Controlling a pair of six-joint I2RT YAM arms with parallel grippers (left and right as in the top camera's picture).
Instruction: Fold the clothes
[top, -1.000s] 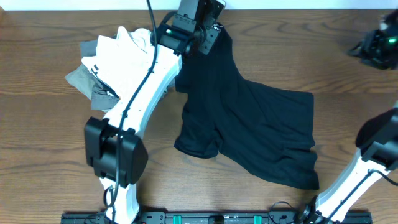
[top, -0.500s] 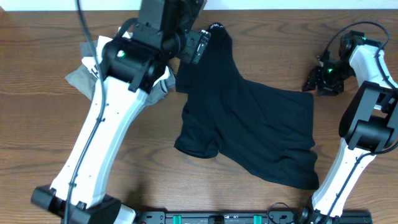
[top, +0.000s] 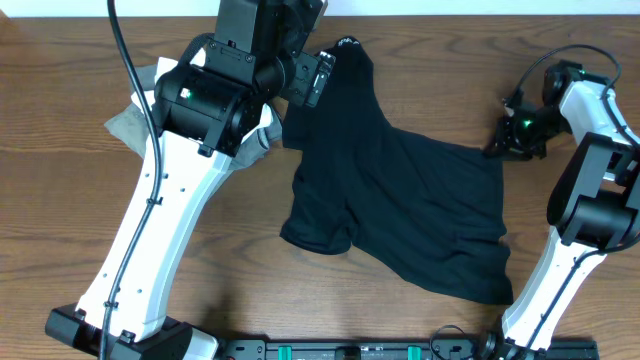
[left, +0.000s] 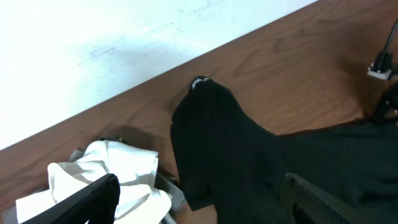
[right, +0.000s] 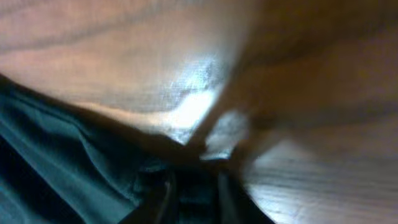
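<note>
Black T-shirt (top: 400, 200) unmoved; right pincer (top: 497, 148) now at its corner

T-shirt (top: 400, 200): matt black cloth | table (top: 60, 250): smooth wood grain

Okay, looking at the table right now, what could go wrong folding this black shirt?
The right gripper sits at a far corner of the black T-shirt, and its wrist view is blurred; it may pinch too little cloth and slip off. The left gripper hangs open high over the shirt's edge and the white garment beside it, so it might snag the wrong piece.
</note>
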